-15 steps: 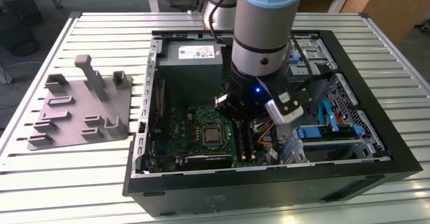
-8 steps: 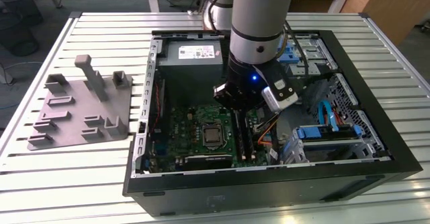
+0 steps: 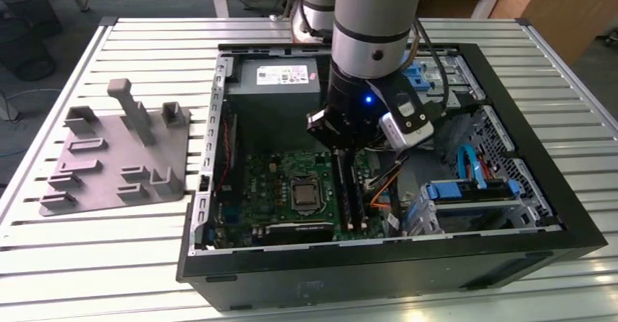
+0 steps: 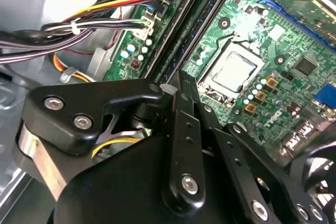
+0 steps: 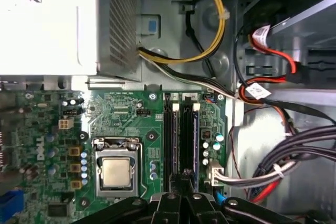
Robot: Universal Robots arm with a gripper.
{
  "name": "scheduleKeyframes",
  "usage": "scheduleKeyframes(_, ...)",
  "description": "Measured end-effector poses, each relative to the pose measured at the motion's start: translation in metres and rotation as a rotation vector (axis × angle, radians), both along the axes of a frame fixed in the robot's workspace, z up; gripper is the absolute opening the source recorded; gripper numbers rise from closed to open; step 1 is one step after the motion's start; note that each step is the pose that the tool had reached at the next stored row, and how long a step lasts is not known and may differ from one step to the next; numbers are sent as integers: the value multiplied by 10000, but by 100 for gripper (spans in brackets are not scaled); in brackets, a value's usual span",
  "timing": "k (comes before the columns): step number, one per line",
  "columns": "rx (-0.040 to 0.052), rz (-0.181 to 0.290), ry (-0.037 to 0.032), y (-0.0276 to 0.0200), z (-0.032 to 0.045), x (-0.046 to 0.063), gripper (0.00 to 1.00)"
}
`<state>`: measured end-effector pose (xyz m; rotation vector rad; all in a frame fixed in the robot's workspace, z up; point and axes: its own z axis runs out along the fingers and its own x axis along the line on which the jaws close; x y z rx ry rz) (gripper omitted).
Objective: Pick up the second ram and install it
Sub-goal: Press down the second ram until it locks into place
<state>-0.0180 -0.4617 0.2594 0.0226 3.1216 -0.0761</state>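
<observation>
Black and slotted, the memory sockets (image 5: pixel 181 142) run across the green motherboard (image 5: pixel 121 124) inside the open computer case (image 3: pixel 540 213), which lies on its side on the slatted white desk (image 3: pixel 58 242). The arm reaches down into the case, and its tool (image 3: pixel 340 152) sits right over those sockets, at about 3 o'clock from the silver processor (image 5: pixel 116 172) in the first wrist view. The tool's fingers (image 4: pixel 184 103) are drawn together, their tips pressed close at the sockets; whether they pinch the second ram I cannot tell, as no stick shows clearly between them. A grey parts stand (image 3: pixel 121 155) rests on the desk at 9 o'clock from the case.
</observation>
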Motion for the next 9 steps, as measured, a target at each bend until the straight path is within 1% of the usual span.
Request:
scheduleKeyframes(3, 24, -1, -1, 0, 11, -1, 10)
scheduleKeyframes(9, 26, 0, 0, 0, 12, 0, 10)
